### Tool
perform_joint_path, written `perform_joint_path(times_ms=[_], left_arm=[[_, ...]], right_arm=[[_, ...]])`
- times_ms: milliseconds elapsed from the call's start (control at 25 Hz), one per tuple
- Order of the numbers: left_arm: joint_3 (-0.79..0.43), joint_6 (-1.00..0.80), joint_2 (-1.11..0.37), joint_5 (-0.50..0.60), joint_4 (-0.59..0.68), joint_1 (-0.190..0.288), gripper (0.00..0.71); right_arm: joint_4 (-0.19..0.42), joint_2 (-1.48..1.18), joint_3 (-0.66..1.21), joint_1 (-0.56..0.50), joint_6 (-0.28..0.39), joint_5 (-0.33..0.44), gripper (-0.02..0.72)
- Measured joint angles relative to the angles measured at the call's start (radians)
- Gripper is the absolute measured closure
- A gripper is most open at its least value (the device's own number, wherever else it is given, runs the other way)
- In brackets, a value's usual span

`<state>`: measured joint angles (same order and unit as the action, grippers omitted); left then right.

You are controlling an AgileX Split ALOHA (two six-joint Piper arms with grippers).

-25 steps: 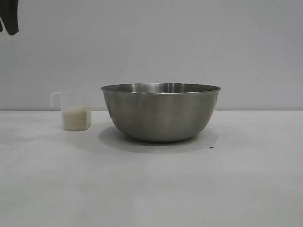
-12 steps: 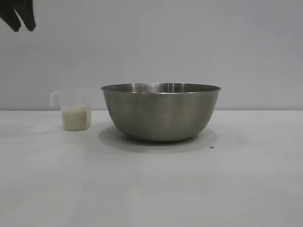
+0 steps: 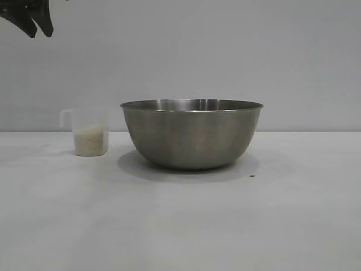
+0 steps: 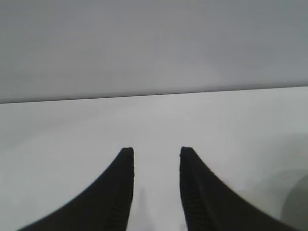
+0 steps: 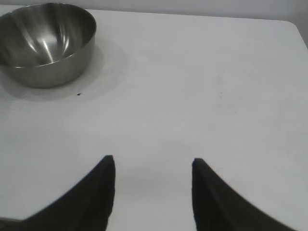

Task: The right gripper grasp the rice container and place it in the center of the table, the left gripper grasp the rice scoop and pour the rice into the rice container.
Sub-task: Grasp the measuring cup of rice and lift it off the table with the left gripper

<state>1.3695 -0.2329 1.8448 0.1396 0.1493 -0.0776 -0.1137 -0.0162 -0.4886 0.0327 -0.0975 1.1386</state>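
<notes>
The steel rice container (image 3: 192, 134) stands upright near the middle of the white table (image 3: 180, 226); the right wrist view shows the rice container (image 5: 45, 41) from above, with no rice visible inside. Just left of it sits the clear rice scoop (image 3: 87, 132), handle at its rim, half filled with rice (image 3: 91, 141). My left gripper (image 3: 37, 25) hangs high at the top left, well above the scoop, open and holding nothing; the left gripper (image 4: 155, 153) looks at bare table. My right gripper (image 5: 153, 162) is open over bare table, away from the bowl.
A small dark speck (image 3: 252, 175) lies on the table by the bowl's right side. A plain grey wall (image 3: 225, 56) backs the table. The table's rounded far corner (image 5: 293, 24) shows in the right wrist view.
My left gripper has come further into the exterior view at the top left, moving right. The bowl and scoop have not moved.
</notes>
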Motion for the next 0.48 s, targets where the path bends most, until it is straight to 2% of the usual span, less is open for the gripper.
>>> perform_joint_path(times_ms=[240,480], left_arm=[[0.000,0.000,0.065,-0.072,0.005,0.002,0.477],[-0.022,0.000,0.100,-0.238,0.005,0.002,0.477]], right_arm=[[0.000,0.000,0.000,0.000,0.000,0.000,0.388],[0.000,0.000,0.000,0.000,0.000,0.000,0.388]])
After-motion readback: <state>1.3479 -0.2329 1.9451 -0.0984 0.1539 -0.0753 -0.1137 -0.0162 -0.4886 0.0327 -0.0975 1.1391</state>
